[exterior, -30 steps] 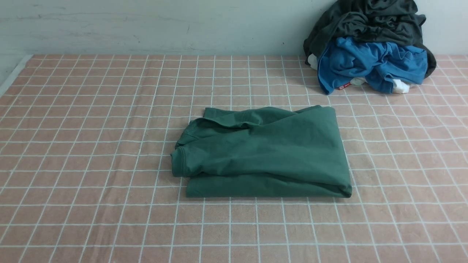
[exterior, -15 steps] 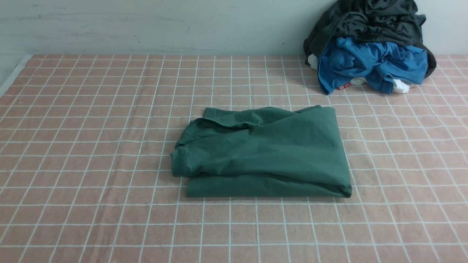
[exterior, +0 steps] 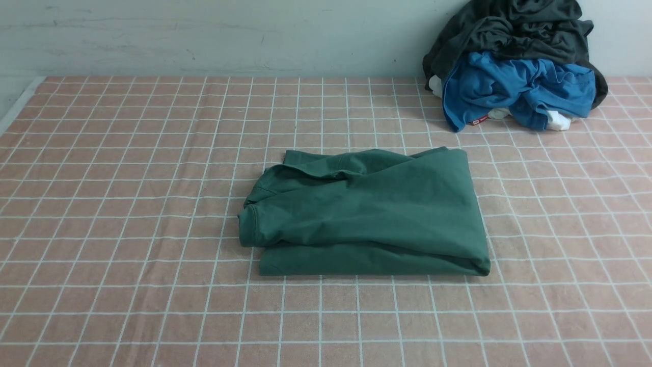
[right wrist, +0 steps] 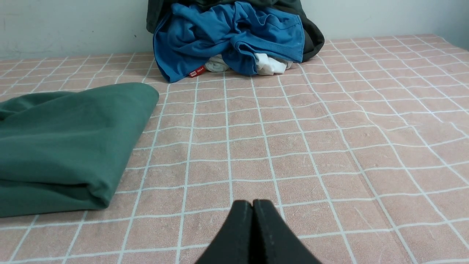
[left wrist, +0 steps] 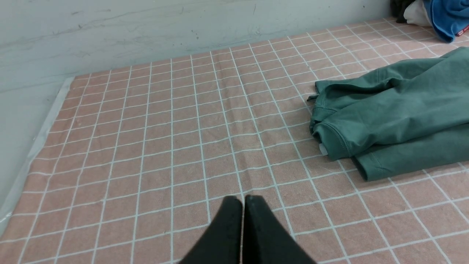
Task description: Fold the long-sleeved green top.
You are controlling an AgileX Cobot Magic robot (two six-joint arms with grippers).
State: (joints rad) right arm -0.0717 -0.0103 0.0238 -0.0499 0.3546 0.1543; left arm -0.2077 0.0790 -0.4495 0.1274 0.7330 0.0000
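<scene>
So the green long-sleeved top (exterior: 367, 214) is sitting folded into a chunky rectangle around the middle of the pink checked cloth (exterior: 127, 153) that covers the table. The layers are stacked, with a ribbed cuff poking out on the robot's left side and a smooth folded edge on the right side. The near edge shows a lower layer peeking out from under the upper one.

Neither arm shows up in the front view at all. In the left wrist view the left gripper (left wrist: 243, 200) has its black fingers pressed together with nothing between them, hovering over bare cloth, and the top (left wrist: 395, 113) lies well apart from it, off toward the robot's right and further forward. Same deal on the other side: the right gripper (right wrist: 253, 203) is pinched closed on nothing, over bare cloth, and the top (right wrist: 69, 146) lies off to the robot's left of it, not touching.

Back by the wall in the far right corner there's a heap of other clothes: a dark grey garment (exterior: 514, 25) on top, a blue garment (exterior: 514, 86) below it, and bits of white fabric (exterior: 558, 121) sticking out underneath, all well away from the green top
</scene>
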